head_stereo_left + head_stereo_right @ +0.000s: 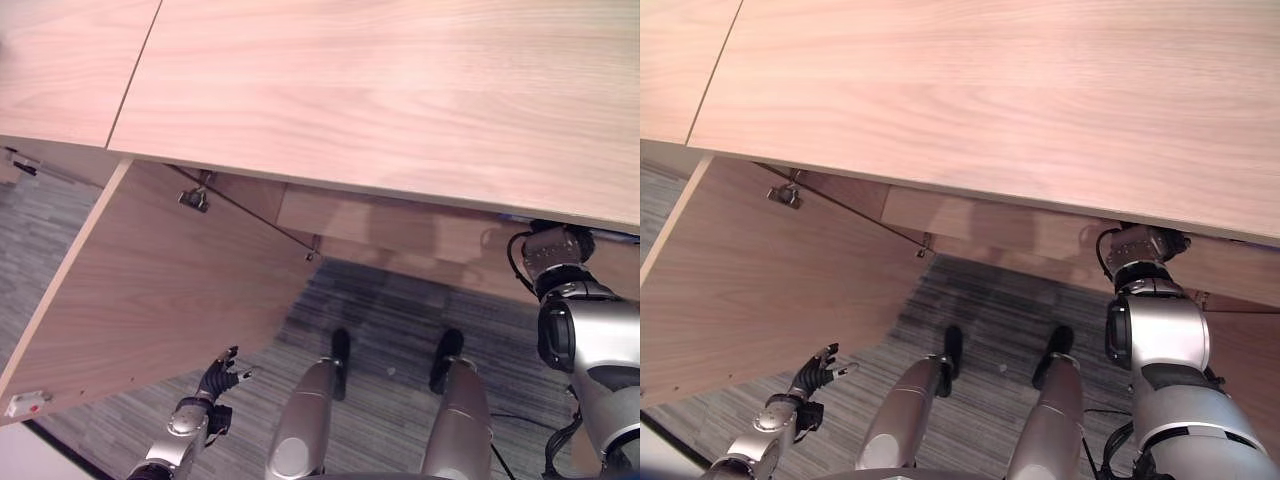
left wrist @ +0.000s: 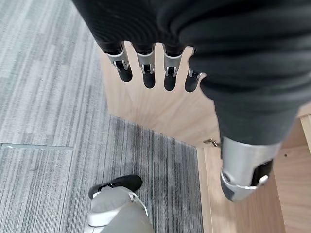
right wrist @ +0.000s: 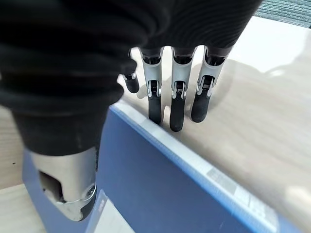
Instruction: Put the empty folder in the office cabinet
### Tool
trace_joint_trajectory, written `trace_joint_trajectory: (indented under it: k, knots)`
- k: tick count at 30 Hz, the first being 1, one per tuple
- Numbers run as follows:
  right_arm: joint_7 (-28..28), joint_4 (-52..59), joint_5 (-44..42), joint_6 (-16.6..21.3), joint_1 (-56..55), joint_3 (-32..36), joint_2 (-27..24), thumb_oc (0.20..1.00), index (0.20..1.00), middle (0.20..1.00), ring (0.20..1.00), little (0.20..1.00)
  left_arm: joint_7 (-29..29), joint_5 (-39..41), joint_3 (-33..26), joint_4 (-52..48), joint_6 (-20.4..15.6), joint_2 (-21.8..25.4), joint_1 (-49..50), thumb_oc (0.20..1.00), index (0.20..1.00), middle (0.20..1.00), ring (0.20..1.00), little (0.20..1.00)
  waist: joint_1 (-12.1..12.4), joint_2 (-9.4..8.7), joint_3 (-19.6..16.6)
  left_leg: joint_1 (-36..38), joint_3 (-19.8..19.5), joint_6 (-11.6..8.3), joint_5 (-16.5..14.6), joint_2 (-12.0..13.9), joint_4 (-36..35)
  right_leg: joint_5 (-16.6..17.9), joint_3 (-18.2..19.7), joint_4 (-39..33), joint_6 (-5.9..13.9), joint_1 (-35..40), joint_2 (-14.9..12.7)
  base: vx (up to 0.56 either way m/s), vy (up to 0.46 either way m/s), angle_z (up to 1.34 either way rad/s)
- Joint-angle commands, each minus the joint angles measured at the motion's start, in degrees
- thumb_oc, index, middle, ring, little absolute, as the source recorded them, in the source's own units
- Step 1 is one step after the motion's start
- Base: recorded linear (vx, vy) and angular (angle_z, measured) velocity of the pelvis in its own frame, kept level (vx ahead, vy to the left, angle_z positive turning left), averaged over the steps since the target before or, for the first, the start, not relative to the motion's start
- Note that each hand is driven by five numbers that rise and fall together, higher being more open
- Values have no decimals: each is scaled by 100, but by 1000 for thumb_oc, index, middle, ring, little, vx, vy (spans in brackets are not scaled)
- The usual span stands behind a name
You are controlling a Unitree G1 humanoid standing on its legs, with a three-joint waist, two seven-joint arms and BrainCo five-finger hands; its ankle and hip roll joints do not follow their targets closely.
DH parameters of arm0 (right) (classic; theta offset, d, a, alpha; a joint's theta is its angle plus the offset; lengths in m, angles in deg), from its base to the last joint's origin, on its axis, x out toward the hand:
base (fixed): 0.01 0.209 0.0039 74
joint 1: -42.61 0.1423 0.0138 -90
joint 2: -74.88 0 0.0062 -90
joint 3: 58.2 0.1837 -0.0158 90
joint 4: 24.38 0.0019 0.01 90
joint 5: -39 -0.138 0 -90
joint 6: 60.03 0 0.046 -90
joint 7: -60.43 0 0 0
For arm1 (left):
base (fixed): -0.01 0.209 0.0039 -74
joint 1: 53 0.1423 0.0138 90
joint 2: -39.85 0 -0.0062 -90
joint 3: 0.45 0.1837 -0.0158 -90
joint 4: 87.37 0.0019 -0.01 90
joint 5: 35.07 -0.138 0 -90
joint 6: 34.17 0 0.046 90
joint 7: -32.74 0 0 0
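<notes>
The blue folder stands on edge on a light wooden surface in the right wrist view. My right hand is over it with its fingers straight. The fingertips reach just to the folder's upper edge and the thumb lies in front of the blue face. From the head, my right arm reaches in under the cabinet's wooden top, which hides the hand. My left hand hangs low at the left beside the open cabinet door, with its fingers straight and nothing in it.
The door swings out to the left over grey striped carpet. A metal hinge sits at the door's inner top. A seam splits the wooden top at the far left.
</notes>
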Motion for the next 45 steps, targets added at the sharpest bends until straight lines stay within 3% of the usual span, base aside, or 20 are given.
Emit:
trace_joint_trajectory:
  k: [1,7,13,17,19,20,21,23,24,27,28,29,30,36,40,45]
  knots:
    - [-11,-296,-67,-60,241,259,-346,1000,1000,1000,1000,1000,20,43,50,91,-54,145,-21,1000,1000,1000,1000,1000,64,109,127,-124,6,-168,142,175,-513,-616,223,129,663,556,-88,123,-31,14]
    - [-315,-434,-253,-20,748,218,-667,1000,1000,1000,1000,1000,7,-44,122,78,-35,235,18,1000,1000,1000,1000,1000,87,119,66,-93,-3,-194,170,192,-589,-629,190,115,682,606,-119,30,-17,3]
    - [-384,-505,163,-369,1249,-207,-1129,1000,1000,1000,1000,1000,0,-49,94,111,-32,282,67,1000,1000,1000,1000,1000,128,114,32,-145,-22,-209,176,180,-552,-649,161,201,695,573,-166,7,-12,4]
    - [-462,-432,543,-485,1409,-501,-1135,1000,1000,1000,1000,1000,-16,-70,132,73,-3,233,119,1000,1000,1000,1000,1000,151,108,14,-84,-40,-212,247,188,-666,-625,122,154,707,652,-172,11,-8,3]
    - [-482,-456,706,-540,1355,-555,-1067,1000,1000,1000,1000,1000,-21,-74,138,63,14,212,103,1000,1000,1000,1000,1000,151,93,10,-23,-43,-209,278,191,-742,-591,79,75,714,726,-161,-45,4,-1]
    - [-470,-482,810,-619,1240,-547,-996,1000,1000,1000,1000,1000,-6,-48,126,37,19,189,73,1000,1000,1000,1000,1000,169,101,35,10,-16,-174,446,189,-849,-400,-14,-54,674,756,-157,0,0,0]
    - [-469,-514,822,-645,1166,-511,-968,1000,1000,1000,1000,1000,4,-28,123,32,22,171,45,1000,1000,1000,1000,1000,156,85,0,98,-66,-204,312,178,-887,-537,43,-59,723,837,-137,0,0,0]
    - [-458,-572,779,-660,923,-323,-873,1000,1000,1000,1000,1000,16,17,130,-41,23,170,14,1000,1000,1000,1000,1000,180,94,29,117,-63,-171,487,183,-975,-345,-65,-174,695,888,-153,-4,-13,12]
    - [-477,-603,738,-655,853,-262,-828,1000,1000,1000,1000,1000,10,15,133,-70,22,151,-9,1000,1000,1000,1000,1000,171,79,-15,194,-107,-196,366,180,-1017,-476,-15,-190,743,964,-134,23,-18,14]
    - [-529,-582,628,-629,600,-78,-663,1000,1000,1000,1000,1000,-7,-22,148,-113,51,159,-24,1000,1000,1000,1000,1000,186,65,-35,298,-140,-194,400,164,-1118,-433,-72,-293,764,1080,-137,-1,-4,6]
    - [-547,-573,619,-631,496,-13,-599,1000,1000,1000,1000,1000,-7,-29,144,-101,58,148,-31,1000,1000,1000,1000,1000,206,71,-18,286,-101,-169,545,169,-1154,-279,-165,-374,726,1087,-155,-8,2,3]
    - [-556,-562,596,-633,397,65,-538,1000,1000,1000,1000,1000,-4,-40,153,-80,64,130,-51,1000,1000,1000,1000,1000,200,41,-67,384,-154,-195,425,165,-1212,-409,-125,-400,771,1194,-141,-98,28,3]
    - [-558,-564,585,-636,280,123,-462,1000,1000,1000,1000,1000,-2,-39,143,-67,71,98,-49,1000,1000,1000,1000,1000,221,47,-40,365,-124,-169,568,170,-1218,-250,-221,-450,734,1196,-166,1,-2,5]
    - [-564,-200,702,-555,-381,240,-31,1000,1000,1000,1000,1000,-64,-60,106,32,122,-23,-60,1000,1000,1000,1000,1000,244,-83,-131,632,-173,-153,638,190,-1442,-143,-381,-715,778,1561,-176,-12,3,9]
    - [-202,260,855,-449,-912,229,260,1000,1000,1000,1000,1000,-125,-16,-117,233,159,-128,-41,1000,1000,1000,1000,1000,219,-218,-205,960,-180,-141,664,258,-1635,-61,-478,-943,812,1932,-172,25,20,3]
    - [582,1542,1145,105,-2057,442,800,1000,1000,1000,1000,1000,-373,-17,-538,321,99,-265,159,1000,1000,1000,1000,1000,65,-420,-298,1481,-83,-119,700,394,-1980,114,-578,-1356,916,2413,-139,45,29,-1]
